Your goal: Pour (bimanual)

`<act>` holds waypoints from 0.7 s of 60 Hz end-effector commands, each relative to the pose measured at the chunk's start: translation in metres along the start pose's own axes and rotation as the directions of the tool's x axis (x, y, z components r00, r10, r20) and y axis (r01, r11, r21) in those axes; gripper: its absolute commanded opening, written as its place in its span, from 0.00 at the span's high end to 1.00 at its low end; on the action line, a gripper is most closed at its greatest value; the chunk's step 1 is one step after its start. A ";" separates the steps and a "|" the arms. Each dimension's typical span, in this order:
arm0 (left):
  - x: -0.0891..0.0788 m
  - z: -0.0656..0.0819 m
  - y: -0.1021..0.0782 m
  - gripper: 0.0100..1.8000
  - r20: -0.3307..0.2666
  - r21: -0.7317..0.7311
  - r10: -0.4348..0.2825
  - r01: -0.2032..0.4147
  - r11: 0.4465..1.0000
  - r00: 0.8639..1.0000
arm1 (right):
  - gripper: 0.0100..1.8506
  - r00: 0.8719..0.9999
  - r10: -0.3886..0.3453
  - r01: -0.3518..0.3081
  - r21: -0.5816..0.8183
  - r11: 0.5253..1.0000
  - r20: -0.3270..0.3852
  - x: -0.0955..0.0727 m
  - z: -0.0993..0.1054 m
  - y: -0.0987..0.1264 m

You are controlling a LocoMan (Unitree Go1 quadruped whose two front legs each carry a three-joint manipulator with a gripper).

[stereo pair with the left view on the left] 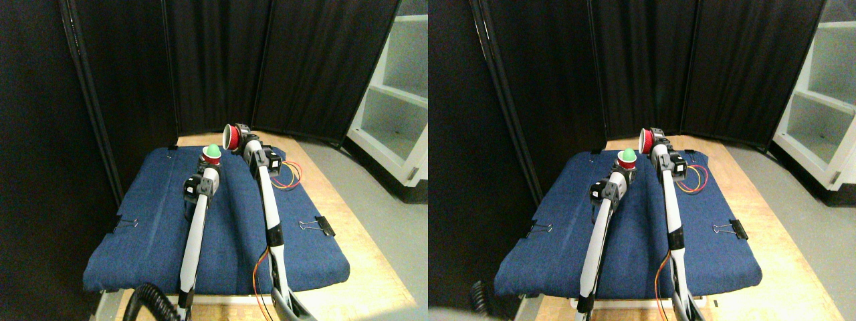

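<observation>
Two red cups are held up over a blue cloth [154,221]. My left gripper [208,162] is shut on an upright red cup [211,158] with a green ball [212,150] resting in its mouth. My right gripper [242,136] is shut on the second red cup [231,137], which is tipped on its side with its mouth facing left toward the first cup. The tilted cup sits just up and to the right of the upright one, a small gap between them.
The blue cloth covers a wooden table [364,267], held by binder clips [321,225] at its edges. Red and yellow wires [289,175] loop beside the right arm. Black curtains [221,60] stand behind, and a white shelf unit [398,100] stands at right.
</observation>
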 end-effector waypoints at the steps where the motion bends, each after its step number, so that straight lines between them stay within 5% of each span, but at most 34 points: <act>1: 0.005 0.003 -0.008 0.82 0.018 -0.012 -0.048 0.049 0.999 0.999 | 0.75 0.996 -0.033 0.023 0.113 0.993 0.087 0.000 0.003 -0.006; 15: 0.010 0.009 -0.003 0.82 0.014 -0.006 -0.046 0.046 0.999 0.999 | 0.74 0.977 -0.108 0.036 0.352 0.935 0.186 -0.007 -0.008 -0.027; 28: 0.014 0.015 0.002 0.82 0.025 -0.025 -0.039 0.040 0.999 0.999 | 0.76 0.943 -0.232 0.019 0.657 0.753 0.239 -0.017 -0.019 -0.051; 42: 0.020 0.019 0.010 0.82 0.036 -0.044 -0.039 0.041 0.998 0.999 | 0.74 0.925 -0.277 -0.003 0.735 0.678 0.260 -0.018 -0.036 -0.076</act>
